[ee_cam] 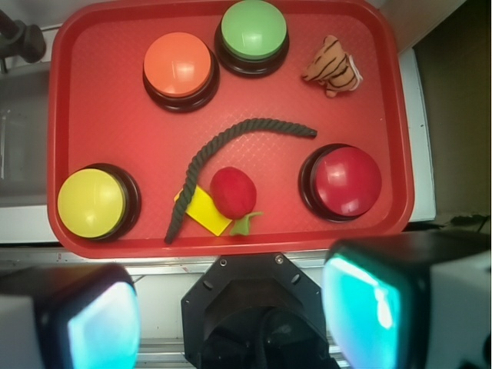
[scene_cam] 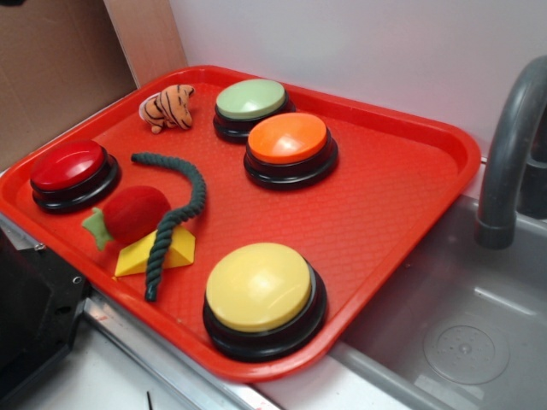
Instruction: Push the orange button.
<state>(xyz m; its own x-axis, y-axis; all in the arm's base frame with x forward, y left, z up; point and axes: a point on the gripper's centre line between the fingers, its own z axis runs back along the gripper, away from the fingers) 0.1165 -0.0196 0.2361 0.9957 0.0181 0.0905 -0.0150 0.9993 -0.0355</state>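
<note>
Fingers (ee_cam: 231, 323) spread wide apart, grasping nothing, hovering high over the near edge of the red tray (ee_cam: 69, 115). The orange button (ee_cam: 177, 65) sits at the far side, touching the green button (ee_cam: 253, 29), well beyond the dark rope (ee_cam: 231, 142). Approach stage, I'd say: next, travel forward, then descend onto that dome.

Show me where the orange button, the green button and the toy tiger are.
orange button (scene_cam: 288, 137), exterior view, middle of its domed top.
green button (ee_cam: 253, 28), wrist view, middle of its top.
toy tiger (scene_cam: 168, 106), exterior view, its striped body.
</note>
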